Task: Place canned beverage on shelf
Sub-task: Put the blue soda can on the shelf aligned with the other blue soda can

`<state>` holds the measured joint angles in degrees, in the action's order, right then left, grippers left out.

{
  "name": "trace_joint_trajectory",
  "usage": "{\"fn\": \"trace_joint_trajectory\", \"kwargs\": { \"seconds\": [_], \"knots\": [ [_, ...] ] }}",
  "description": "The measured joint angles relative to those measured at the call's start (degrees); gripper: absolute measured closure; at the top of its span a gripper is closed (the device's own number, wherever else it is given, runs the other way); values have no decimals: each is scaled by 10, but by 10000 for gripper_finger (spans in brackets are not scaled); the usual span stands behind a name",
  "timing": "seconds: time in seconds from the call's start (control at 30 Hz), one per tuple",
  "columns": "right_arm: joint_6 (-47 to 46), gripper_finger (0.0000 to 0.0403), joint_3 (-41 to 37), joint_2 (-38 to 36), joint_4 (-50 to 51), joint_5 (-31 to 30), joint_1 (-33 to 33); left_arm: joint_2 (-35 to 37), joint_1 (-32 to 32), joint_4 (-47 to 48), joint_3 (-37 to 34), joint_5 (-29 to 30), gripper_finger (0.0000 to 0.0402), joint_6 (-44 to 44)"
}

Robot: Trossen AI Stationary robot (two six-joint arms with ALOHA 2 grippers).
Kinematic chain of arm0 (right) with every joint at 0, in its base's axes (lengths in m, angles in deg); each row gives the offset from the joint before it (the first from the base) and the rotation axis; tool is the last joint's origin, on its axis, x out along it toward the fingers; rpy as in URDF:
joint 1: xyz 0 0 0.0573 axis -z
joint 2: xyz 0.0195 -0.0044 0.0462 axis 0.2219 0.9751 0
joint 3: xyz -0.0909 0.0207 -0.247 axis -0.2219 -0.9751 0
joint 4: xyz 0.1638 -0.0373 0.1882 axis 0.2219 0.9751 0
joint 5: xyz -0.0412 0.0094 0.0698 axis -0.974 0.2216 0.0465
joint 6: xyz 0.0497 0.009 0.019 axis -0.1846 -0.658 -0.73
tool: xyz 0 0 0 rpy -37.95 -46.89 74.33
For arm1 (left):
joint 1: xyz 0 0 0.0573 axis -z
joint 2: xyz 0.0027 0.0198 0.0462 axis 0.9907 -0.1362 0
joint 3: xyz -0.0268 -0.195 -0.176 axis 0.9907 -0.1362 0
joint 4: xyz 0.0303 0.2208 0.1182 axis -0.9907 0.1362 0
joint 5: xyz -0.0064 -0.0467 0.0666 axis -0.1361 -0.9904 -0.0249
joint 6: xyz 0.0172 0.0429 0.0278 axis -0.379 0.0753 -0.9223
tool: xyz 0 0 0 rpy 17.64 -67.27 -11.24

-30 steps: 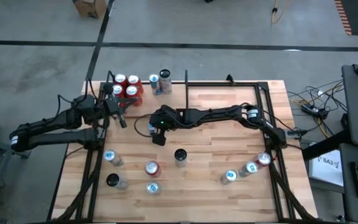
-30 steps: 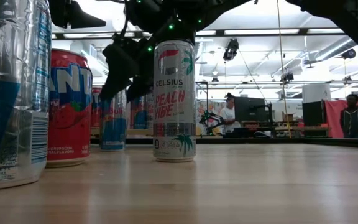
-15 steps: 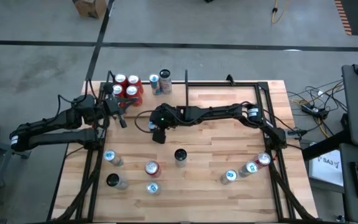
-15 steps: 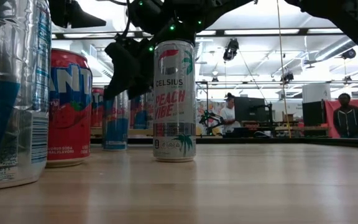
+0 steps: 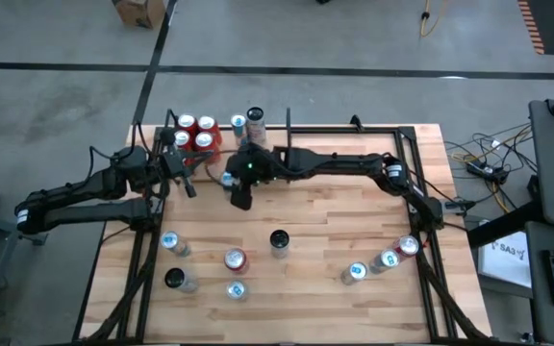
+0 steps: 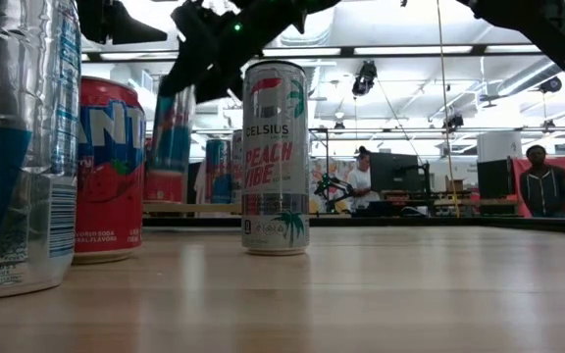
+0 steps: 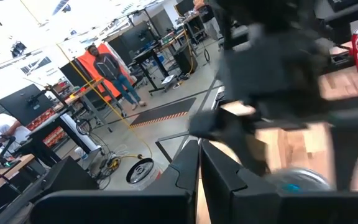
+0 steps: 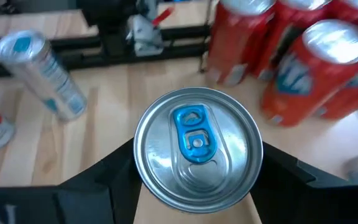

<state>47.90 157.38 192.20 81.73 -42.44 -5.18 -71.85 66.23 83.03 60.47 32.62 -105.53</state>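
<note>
Your right gripper (image 8: 194,186) is black, and the can (image 8: 197,146) it clamps has a plain silver lid with a bright blue pull tab; from the low view its side (image 6: 172,137) reads silver above blue. The shelf cans (image 8: 303,56) beside it are red with silver tops (one shows a blue-and-white mark). You see a white can (image 6: 275,157) lettered in pink with a green palm. The table (image 5: 354,221) is light striped wood, and the shelf (image 5: 173,123) frame is black.
</note>
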Motion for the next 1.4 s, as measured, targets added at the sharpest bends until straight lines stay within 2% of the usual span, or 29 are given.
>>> {"fn": "trace_joint_trajectory", "kwargs": {
  "seconds": [0.47, 1.4],
  "knots": [
    [10, 179, 15, 1, 11, -2, 58, 0, 0, 0, 0, 0, 402, 0],
    [17, 179, -13, 14, 9, -7, 79, 0, 0, 0, 0, 0, 402, -2]
  ]
}}
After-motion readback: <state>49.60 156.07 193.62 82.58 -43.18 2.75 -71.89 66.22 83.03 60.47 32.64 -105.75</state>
